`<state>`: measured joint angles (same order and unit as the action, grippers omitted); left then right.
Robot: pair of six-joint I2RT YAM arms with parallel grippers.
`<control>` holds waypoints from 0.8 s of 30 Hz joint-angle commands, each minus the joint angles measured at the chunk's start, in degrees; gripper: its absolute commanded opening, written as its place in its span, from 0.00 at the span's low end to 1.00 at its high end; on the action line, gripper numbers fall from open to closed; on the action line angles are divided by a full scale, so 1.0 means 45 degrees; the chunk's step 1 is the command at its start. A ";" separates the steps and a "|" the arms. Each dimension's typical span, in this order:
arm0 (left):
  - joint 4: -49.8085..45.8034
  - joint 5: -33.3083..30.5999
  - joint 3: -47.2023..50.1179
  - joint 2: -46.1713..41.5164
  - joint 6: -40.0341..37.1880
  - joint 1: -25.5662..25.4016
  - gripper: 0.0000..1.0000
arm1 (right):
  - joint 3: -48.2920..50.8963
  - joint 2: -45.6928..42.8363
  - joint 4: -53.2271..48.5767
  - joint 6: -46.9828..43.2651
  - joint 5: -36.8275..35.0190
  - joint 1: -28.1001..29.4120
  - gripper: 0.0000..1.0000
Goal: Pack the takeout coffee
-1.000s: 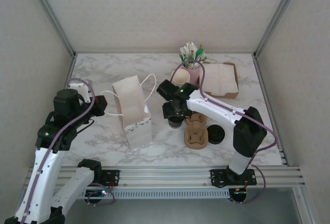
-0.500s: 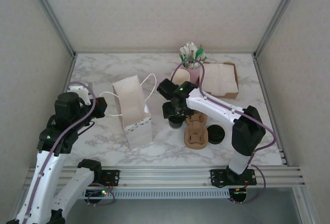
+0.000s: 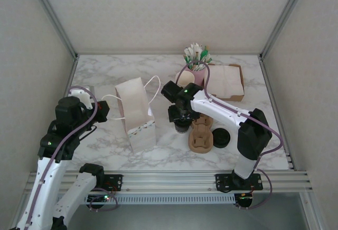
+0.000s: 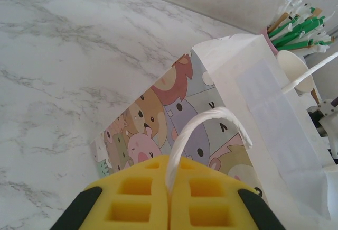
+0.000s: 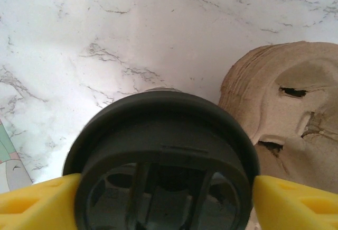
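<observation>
Since a second ago the left arm has drawn a little toward the near edge, pulling its handle loop tauter, and the right pincer (image 3: 181, 122) has shifted only slightly. The bag and everything else lie as they did.

One tall white paper bag (image 3: 136, 115) stands upright left of centre on the marble tabletop (image 3: 105, 71), cartoon animals printed on its side. It has two white loop handles. The left pincer (image 4: 169, 190) is closed on the near white loop handle (image 4: 206, 121); the other handle (image 3: 153, 84) arches free toward the back.

The right pincer is clamped on one black round lid (image 5: 163, 150), held between the bag and the single brown moulded pulp carrier (image 3: 201, 135), close to both. A second black lid (image 3: 221, 137) lies flat just right of the carrier.

The small cream-beige paper cup (image 4: 294, 67) stands at the back beyond the bag, just beside one pink cup (image 3: 197, 74) of green-and-white sticks (image 3: 196, 54) and partly hidden behind the right arm in the top view. One brown tray (image 3: 242, 82) of white napkins sits at the back right.

Bare marble lies open at the back left and along the near strip.
</observation>
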<state>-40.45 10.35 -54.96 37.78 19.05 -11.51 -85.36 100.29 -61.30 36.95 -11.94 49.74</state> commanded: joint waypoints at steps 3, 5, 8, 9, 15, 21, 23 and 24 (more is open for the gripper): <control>0.0334 -0.0082 0.0153 -0.0194 -0.0107 0.0130 0.00 | -0.0209 -0.0119 -0.0401 0.0272 -0.0064 -0.0116 0.72; 0.0339 -0.0059 0.0162 -0.0175 -0.0097 0.0126 0.00 | -0.0147 -0.0121 -0.0365 0.0249 -0.0038 -0.0122 0.69; 0.0365 -0.0034 0.0179 -0.0172 -0.0075 0.0138 0.00 | 0.0040 0.0026 -0.0416 0.0253 -0.0046 -0.0125 0.68; 0.0360 -0.0028 0.0176 -0.0178 -0.0077 0.0142 0.00 | 0.0124 0.0152 -0.0498 0.0259 -0.0053 -0.0120 0.68; 0.0366 -0.0010 0.0201 -0.0153 -0.0082 0.0167 0.00 | 0.0957 0.1064 -0.1155 0.0111 -0.0957 -0.0016 0.67; 0.0361 0.0024 0.0221 -0.0123 -0.0078 0.0213 0.00 | 0.1538 0.1765 -0.1275 0.0277 -0.1401 0.0205 0.67; 0.0374 0.0044 0.0221 -0.0114 -0.0066 0.0239 0.00 | 0.1530 0.1421 -0.0838 0.0287 -0.1003 0.0215 0.67; 0.0380 0.0060 0.0240 -0.0114 -0.0054 0.0251 0.00 | 0.1402 0.1221 -0.0629 0.0314 -0.0787 0.0215 0.69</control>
<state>-39.55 10.37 -54.59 37.50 19.07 -11.05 -83.92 101.10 -60.86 37.76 -15.77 51.16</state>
